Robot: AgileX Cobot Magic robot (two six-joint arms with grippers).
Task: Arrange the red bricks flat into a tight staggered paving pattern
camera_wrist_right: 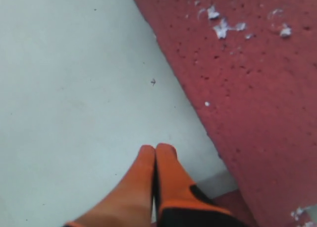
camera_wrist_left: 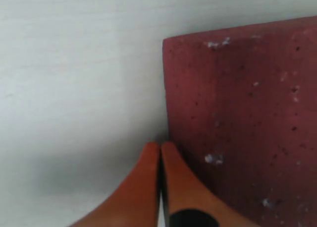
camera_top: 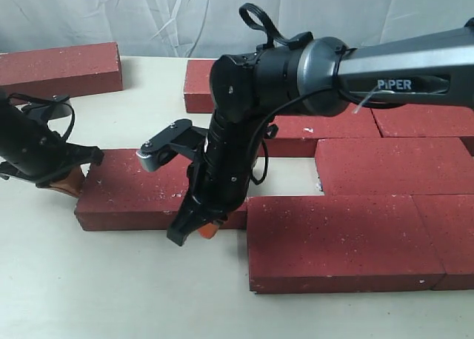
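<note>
The left gripper (camera_wrist_left: 159, 148) has its orange fingers (camera_wrist_left: 143, 182) pressed together with nothing between them. The tips rest at the short end of a flat, dark-red, speckled paving brick (camera_wrist_left: 237, 128), touching it or just short of it, near a corner. The right gripper (camera_wrist_right: 156, 150) is likewise closed on nothing, its tips low over the pale table top (camera_wrist_right: 64, 88), just beside a long edge of what I take to be the same brick.

In the exterior view this loose brick (camera_top: 141, 191) lies flat between the two: the left gripper (camera_top: 65, 183) at its outer end, the right gripper (camera_top: 204, 232) at its front edge.

Beyond the right gripper the paving looks mostly laid. A front-row brick (camera_top: 341, 239) butts against another at the frame edge, a middle-row brick (camera_top: 392, 165) sits offset behind them, and back-row bricks (camera_top: 426, 121) lie behind that. A pocket of bare table separates the loose brick from the middle-row brick, so closing that pocket seems to be the step in hand.

A spare brick (camera_top: 63, 66) lies well apart, far behind the left gripper, not yet placed.

The right arm (camera_top: 244, 124) crosses over the loose brick and hides the joint. Its fingertips near the front-row brick's corner could be pinched if the brick slides across.
</note>
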